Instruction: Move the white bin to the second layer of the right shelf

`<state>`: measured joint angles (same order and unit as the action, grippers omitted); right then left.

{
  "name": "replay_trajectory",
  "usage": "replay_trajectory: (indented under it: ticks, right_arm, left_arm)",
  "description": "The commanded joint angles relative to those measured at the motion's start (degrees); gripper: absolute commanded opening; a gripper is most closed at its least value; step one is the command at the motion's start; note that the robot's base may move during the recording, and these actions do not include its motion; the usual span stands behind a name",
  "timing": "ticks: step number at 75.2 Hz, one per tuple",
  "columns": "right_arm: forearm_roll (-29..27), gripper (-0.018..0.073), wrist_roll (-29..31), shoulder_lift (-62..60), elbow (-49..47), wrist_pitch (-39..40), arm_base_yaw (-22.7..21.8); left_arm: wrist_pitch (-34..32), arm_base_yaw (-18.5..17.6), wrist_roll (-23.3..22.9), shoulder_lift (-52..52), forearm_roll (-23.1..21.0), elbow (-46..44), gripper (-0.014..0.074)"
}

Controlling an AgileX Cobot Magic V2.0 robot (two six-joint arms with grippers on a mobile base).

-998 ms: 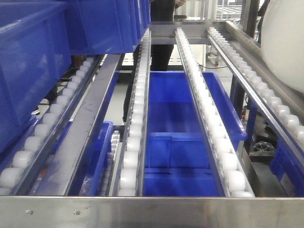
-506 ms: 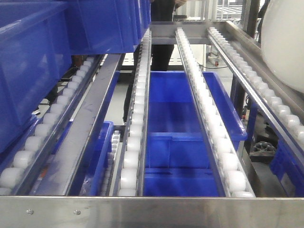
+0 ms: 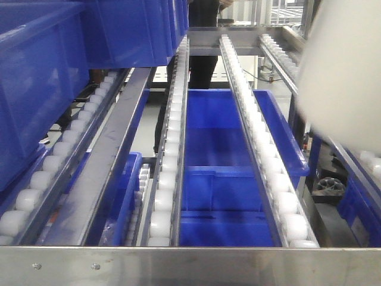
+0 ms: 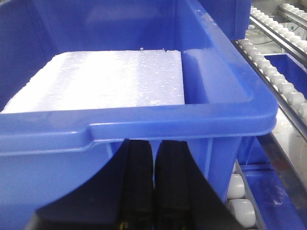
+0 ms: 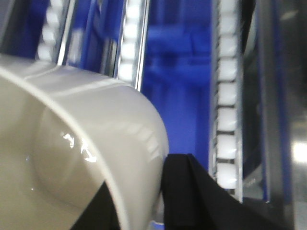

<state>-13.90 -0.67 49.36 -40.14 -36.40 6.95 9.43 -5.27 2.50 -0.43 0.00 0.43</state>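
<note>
No readable text, labels or numbers in any view. The blue crates (image 3: 53,71), white bin (image 3: 345,77) and steel front lip (image 3: 190,266) carry no legible markings

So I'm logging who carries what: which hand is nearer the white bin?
Right. The right hand straddles the white bin rim, one finger inside, one outside. The left hand, fingers together, sits at a blue crate holding white foam.

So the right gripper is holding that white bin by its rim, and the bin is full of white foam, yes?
Not quite. The right wrist view shows the white bin empty; its glossy inside is bare. The right gripper does hold its rim. The foam slab lies in a blue crate.
</note>
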Motion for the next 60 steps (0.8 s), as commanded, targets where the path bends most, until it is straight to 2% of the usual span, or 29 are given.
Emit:
replay_trajectory:
  ticks: [1, 34, 60]
  right_arm:
    - [-1.7, 0.0056, 0.7, 3.7, -4.0, 5.6, 1.8]
    - [-1.6, 0.0056, 0.7, 25.3, -13.9, 7.7, 11.4]
    - [-0.5, 0.0056, 0.7, 31.7, -15.8, 9.7, 15.5]
  left_arm:
    - [-5.0, -0.3, -0.3, -0.8, 0.0, 2.1, 0.0085]
    - [-5.0, -0.3, -0.3, -0.8, 0.0, 2.1, 0.0085]
    - [-5.0, -0.3, -0.3, -0.8, 0.0, 2.1, 0.0085]
